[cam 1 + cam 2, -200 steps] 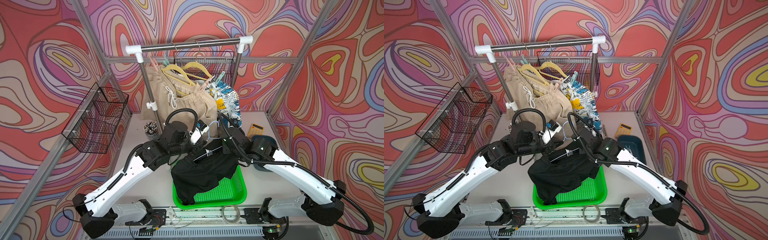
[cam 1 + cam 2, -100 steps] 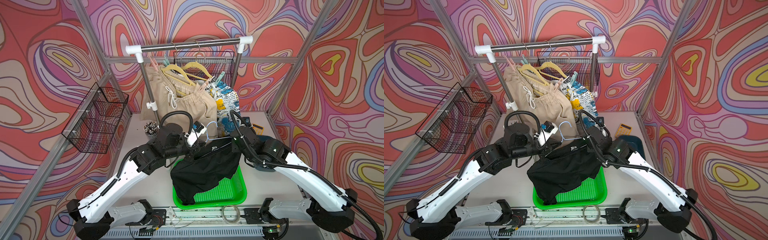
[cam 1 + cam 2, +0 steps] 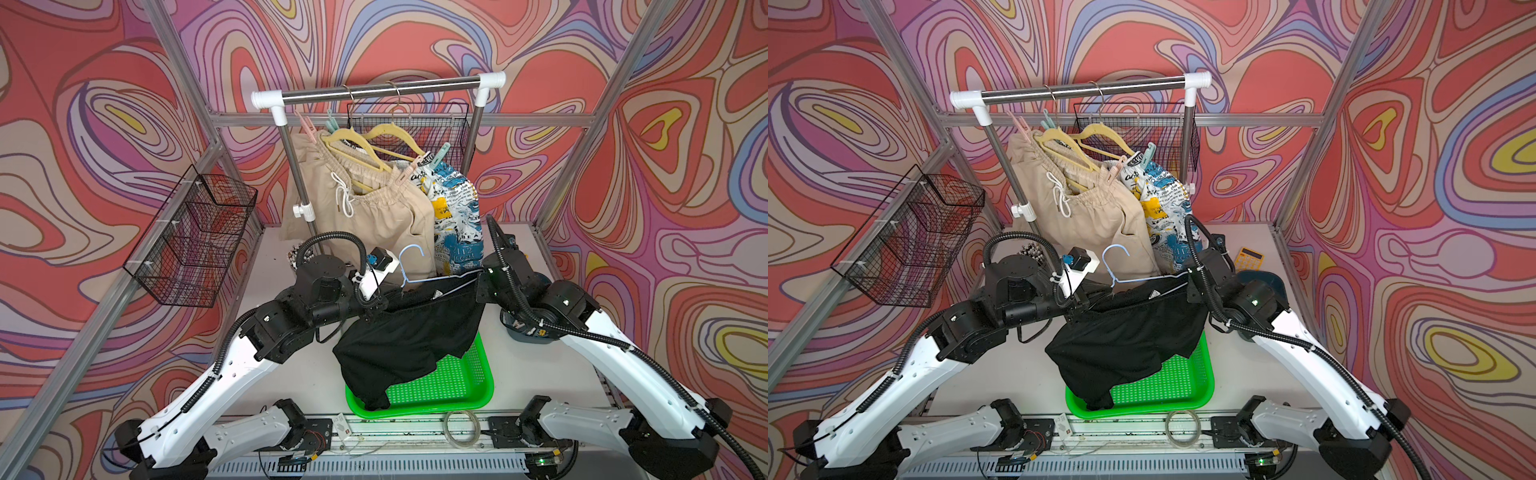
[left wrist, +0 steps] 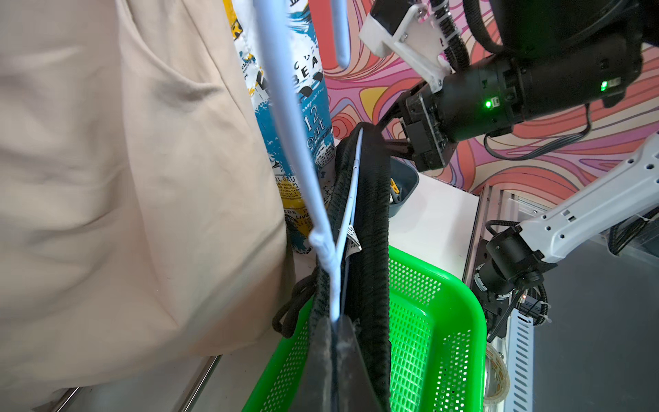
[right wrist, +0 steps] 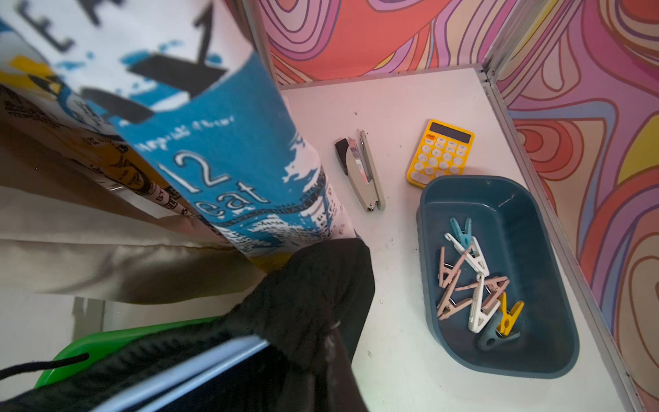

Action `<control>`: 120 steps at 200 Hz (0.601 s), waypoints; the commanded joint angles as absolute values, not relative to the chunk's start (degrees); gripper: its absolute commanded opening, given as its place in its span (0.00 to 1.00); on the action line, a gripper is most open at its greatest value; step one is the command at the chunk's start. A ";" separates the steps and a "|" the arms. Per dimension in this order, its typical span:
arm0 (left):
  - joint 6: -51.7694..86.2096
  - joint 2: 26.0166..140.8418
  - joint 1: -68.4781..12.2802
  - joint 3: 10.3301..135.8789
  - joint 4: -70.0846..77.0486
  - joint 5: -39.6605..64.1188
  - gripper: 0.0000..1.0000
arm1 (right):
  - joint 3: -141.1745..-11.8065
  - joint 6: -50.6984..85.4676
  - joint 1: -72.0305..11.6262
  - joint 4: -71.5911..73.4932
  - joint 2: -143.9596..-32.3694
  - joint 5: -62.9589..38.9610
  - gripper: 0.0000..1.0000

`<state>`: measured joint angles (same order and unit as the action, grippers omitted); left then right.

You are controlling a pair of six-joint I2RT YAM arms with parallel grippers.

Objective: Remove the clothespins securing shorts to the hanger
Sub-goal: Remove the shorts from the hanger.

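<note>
The black shorts [image 3: 407, 332] hang on a pale blue wire hanger [image 3: 409, 266] over the green basket [image 3: 457, 390], with their waistband stretched between my two grippers. My left gripper [image 4: 335, 323] is shut on the hanger wire at the waistband's left end. At the right end, my right gripper [image 5: 331, 339] is shut on the black shorts, its jaws buried in cloth. Beige shorts [image 3: 374, 216] and printed shorts [image 3: 457, 208] hang on yellow hangers, held by pink clothespins [image 3: 405, 174] and mint ones [image 3: 440, 151]. Several loose clothespins [image 5: 470, 281] lie in the blue bin [image 5: 535, 221].
The rail [image 3: 374, 89] stands at the back with a wire basket [image 3: 411, 129] behind it. Another wire basket [image 3: 195, 237] hangs on the left frame. A stapler [image 5: 362, 171] and a yellow calculator [image 5: 442, 153] lie beside the blue bin.
My right gripper has moved right and back, pulling the black waistband taut. The left arm has risen a little with the hanger.
</note>
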<state>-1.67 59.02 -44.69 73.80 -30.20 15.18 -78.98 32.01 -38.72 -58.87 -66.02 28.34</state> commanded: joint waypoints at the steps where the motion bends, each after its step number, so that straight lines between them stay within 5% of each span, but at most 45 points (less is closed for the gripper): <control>1: -1.46 56.52 -43.59 73.59 -26.03 14.46 0.00 | -77.66 31.92 -37.52 -60.37 -65.15 29.03 0.00; 120: -0.80 55.24 -42.52 72.61 -23.32 12.17 0.00 | -71.96 35.24 -37.48 -56.74 -57.98 23.66 0.00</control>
<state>-1.26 57.80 -43.75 72.69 -28.12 14.33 -72.73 34.20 -38.22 -55.13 -59.99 22.37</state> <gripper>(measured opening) 0.054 0.050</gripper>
